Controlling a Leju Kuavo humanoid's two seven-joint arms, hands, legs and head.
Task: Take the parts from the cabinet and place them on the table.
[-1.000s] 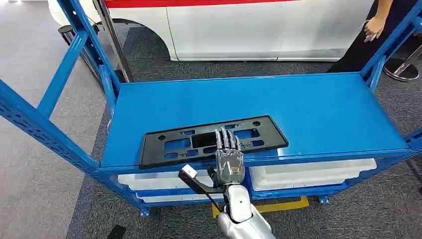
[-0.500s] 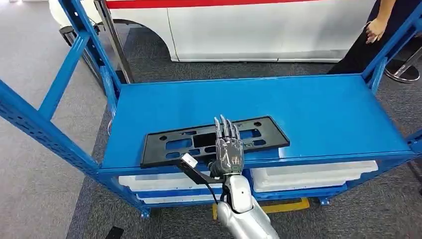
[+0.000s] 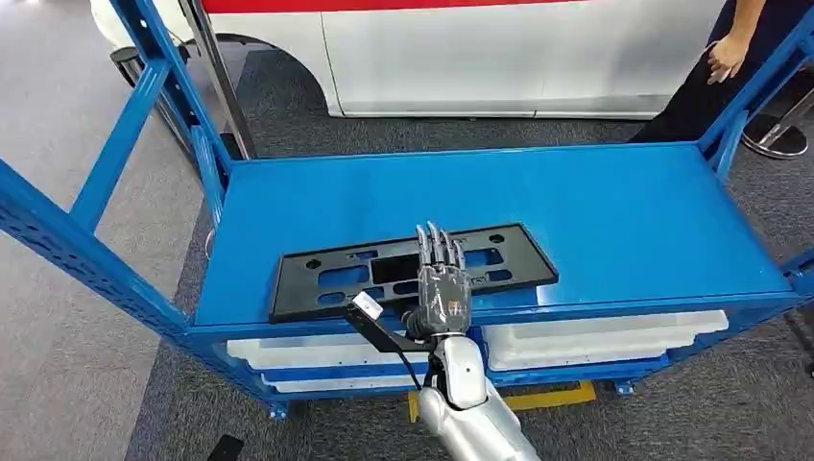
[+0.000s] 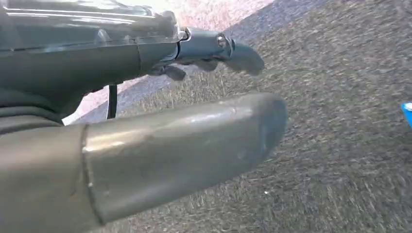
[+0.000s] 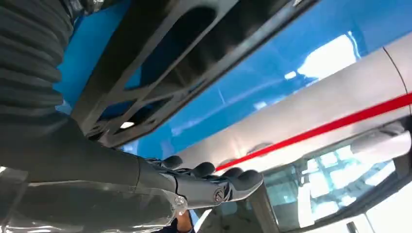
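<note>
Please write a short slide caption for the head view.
Robot's right hand hovers over flat black plastic frame lying on blue metal shelf.

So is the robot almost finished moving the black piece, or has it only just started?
Only just started, it looks like. The black part lies flat on the blue shelf, so nothing looks moved to a table yet. In hand: the right hand reaches over the part's near edge, fingers straight; a grip isn't clear. The left hand hangs over the carpet, holding nothing. Left: gripping, lifting and carrying.
</note>
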